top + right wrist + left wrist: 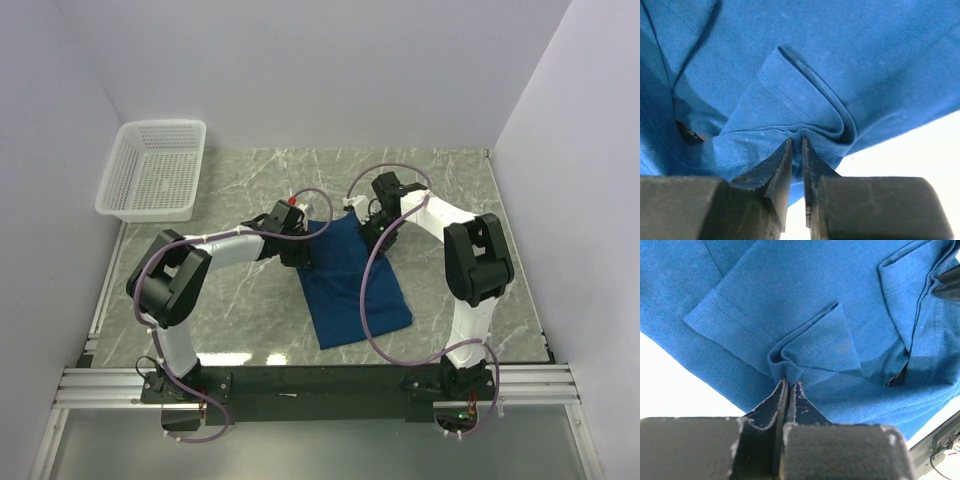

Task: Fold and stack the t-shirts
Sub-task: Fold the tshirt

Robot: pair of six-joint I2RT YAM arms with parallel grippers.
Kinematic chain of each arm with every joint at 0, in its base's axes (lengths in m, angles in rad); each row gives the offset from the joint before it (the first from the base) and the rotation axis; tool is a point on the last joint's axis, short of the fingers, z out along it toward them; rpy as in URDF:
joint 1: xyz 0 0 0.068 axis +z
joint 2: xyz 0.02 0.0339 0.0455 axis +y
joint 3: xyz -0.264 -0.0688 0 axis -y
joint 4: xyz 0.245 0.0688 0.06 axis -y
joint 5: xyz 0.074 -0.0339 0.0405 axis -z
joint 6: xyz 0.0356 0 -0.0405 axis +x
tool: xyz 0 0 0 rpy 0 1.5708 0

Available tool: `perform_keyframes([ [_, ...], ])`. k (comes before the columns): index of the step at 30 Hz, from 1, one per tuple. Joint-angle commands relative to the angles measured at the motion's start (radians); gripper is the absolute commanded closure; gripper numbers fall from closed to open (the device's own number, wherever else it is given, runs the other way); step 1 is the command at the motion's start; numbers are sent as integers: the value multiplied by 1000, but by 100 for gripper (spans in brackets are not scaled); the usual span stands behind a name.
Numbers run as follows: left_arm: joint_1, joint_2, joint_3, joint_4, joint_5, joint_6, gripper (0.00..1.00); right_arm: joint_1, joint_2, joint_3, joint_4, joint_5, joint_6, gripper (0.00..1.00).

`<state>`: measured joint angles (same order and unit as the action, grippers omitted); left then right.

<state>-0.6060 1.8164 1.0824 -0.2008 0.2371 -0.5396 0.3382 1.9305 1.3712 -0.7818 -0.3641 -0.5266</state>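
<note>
The dark blue t-shirt (355,285) lies on the marble table as a long folded strip, running from mid-table toward the near right. Both grippers meet its side edges. My left gripper (300,250) is at the left edge. In the left wrist view, my left gripper (789,383) is shut on a bunched fold of the t-shirt (805,305). My right gripper (372,232) is at the right edge. The right wrist view shows my right gripper (796,140) pinched narrowly on a hemmed edge of the t-shirt (805,60), with cloth between its jaws. The chest print is hidden.
A white mesh basket (155,170) stands at the far left of the table (240,320). White walls close in the left, back and right sides. Purple cables loop over both arms and above the cloth.
</note>
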Motion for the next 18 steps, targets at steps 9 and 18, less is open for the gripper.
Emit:
perform_keyframes([
  [9, 3, -132, -107, 20, -68, -33, 99, -114, -151, -67, 91, -50, 34, 89],
  [18, 6, -129, -130, 63, -19, -49, 99, -133, -124, -66, 87, -157, 46, 56],
])
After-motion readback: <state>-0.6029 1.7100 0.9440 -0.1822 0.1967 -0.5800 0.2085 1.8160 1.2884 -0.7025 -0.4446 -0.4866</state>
